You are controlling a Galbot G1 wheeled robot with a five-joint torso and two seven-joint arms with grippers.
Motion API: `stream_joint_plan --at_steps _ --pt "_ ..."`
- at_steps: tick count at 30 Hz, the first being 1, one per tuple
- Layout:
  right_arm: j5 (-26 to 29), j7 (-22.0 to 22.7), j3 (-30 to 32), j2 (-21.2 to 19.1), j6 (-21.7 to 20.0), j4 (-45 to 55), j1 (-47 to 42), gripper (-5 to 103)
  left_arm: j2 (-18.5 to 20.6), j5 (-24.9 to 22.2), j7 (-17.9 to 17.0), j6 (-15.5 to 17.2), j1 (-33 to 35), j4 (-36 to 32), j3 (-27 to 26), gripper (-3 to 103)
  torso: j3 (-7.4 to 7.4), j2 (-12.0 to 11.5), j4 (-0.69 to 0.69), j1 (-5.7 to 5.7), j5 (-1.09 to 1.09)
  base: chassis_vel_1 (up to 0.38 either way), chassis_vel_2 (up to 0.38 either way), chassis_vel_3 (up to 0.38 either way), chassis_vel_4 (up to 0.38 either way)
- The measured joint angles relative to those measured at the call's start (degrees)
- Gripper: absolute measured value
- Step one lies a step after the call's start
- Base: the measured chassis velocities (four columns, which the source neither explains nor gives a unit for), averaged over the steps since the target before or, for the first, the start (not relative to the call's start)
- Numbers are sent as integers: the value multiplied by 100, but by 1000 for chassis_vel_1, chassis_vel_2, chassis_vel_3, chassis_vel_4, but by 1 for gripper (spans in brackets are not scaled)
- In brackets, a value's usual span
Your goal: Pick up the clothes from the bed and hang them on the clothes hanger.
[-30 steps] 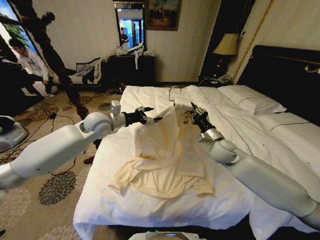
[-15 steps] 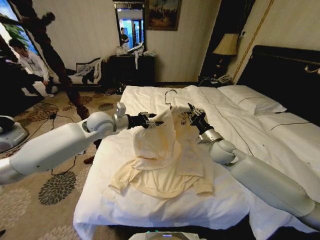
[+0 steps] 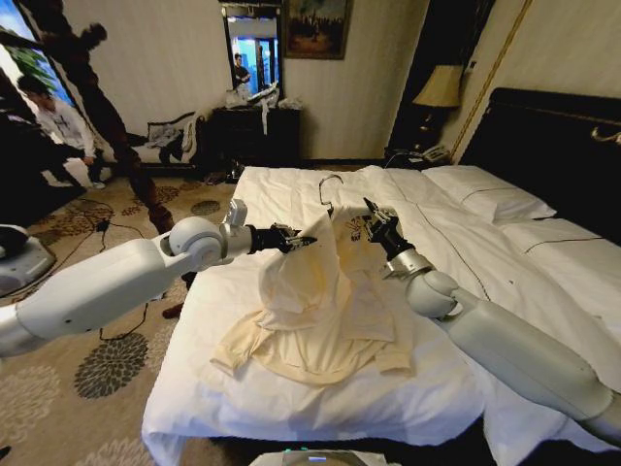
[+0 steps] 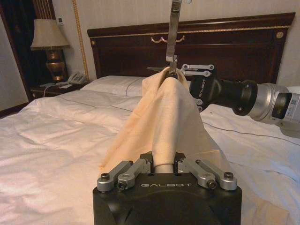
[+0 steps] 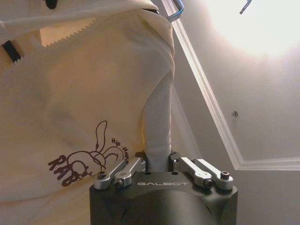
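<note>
Above the bed, both grippers pinch the clothes.

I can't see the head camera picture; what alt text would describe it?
Two robot arms lift a cream top above a white bed, the left claw and right claw each shut on its fabric. A hanger's wire hook pokes up at the top's peak.
</note>
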Motion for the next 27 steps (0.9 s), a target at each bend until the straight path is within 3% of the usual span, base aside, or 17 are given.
stream_joint_plan --at_steps 12,17,19,20,21,25,27 --pt "17 -56 -67 53 -33 43 113 16 -118 12 -264 -44 50 -45 -237 19 0 0 -1 0 0 0 0 0 0" --pt "10 -97 -77 35 -26 121 93 22 -145 -5 -308 -101 37 -14 -301 17 0 0 -1 0 0 0 0 0 0" --pt "16 -79 -58 -20 -136 178 17 44 -147 9 -345 -157 91 34 -389 16 0 0 -1 0 0 0 0 0 0" --pt "15 -74 -52 -22 -145 178 12 49 -150 16 -352 -169 110 34 -403 16 0 0 -1 0 0 0 0 0 0" --pt "15 -74 -52 -22 -145 178 12 49 -150 16 -352 -169 110 34 -403 16 0 0 -1 0 0 0 0 0 0" --pt "26 -61 -9 -92 -176 224 -44 71 -151 51 -383 -226 130 33 -441 16 0 0 1 0 -1 0 0 0 0" --pt "42 -53 12 -124 -180 243 -76 77 -146 51 -389 -234 130 32 -462 16 0 0 0 0 0 0 0 0 0"
